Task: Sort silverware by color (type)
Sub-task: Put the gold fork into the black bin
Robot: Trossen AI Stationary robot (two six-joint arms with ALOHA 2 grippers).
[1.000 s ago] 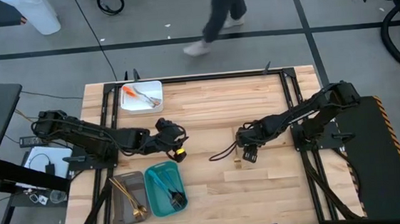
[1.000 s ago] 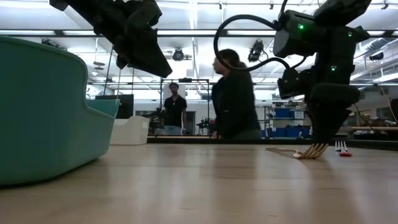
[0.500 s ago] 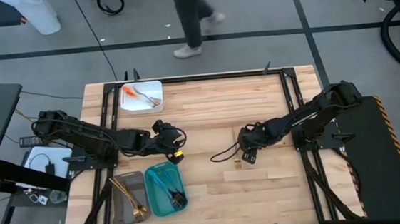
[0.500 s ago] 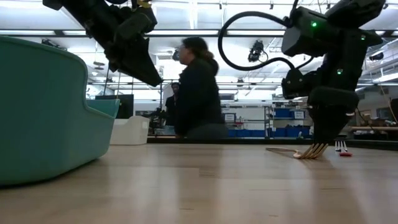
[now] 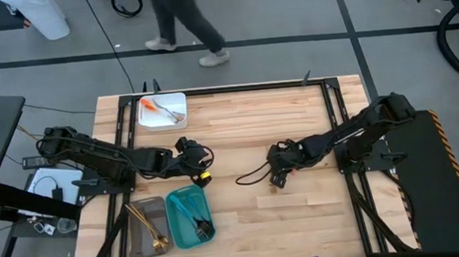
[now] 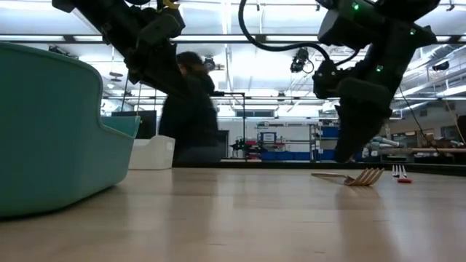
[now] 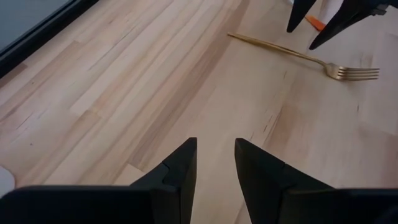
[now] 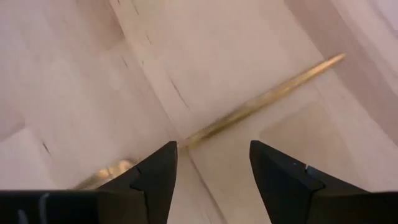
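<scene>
Two dark wedge-shaped fingers (image 8: 155, 180) of the right gripper (image 8: 211, 177) stand wide apart with nothing between them, hanging just above a slim gold fork (image 7: 311, 57) that lies flat on the wood. In the right wrist view the fork's thin straight handle runs across the gap between the tips, not touched by either one. The low view shows it resting on the table with its tines curving slightly up, the right gripper tilted over it.

Over on the left, the left gripper (image 7: 216, 165) has its two blunt matte-black fingers partly spread, a narrow gap, holding nothing, with bare boards in front. It's hovering above the table, well apart from the gold fork, on the side toward the trays.

The table (image 5: 237, 120) is pale butcher-block, long glued strips with visible grain and a black frame round it.

Taking the gold fork as the landmark: a glossy rectangular teal tray (image 5: 190, 218) with rounded corners sits well away past the left gripper, with teal and dark pieces in it. A grey tray (image 5: 137, 232) touches its far side and holds thin gold pieces (image 5: 149, 229). A white tray (image 5: 165, 110) is well apart at the table's far left corner, with orange and silvery pieces (image 5: 160, 110) inside. Can't tell forks from spoons in any of them.
</scene>
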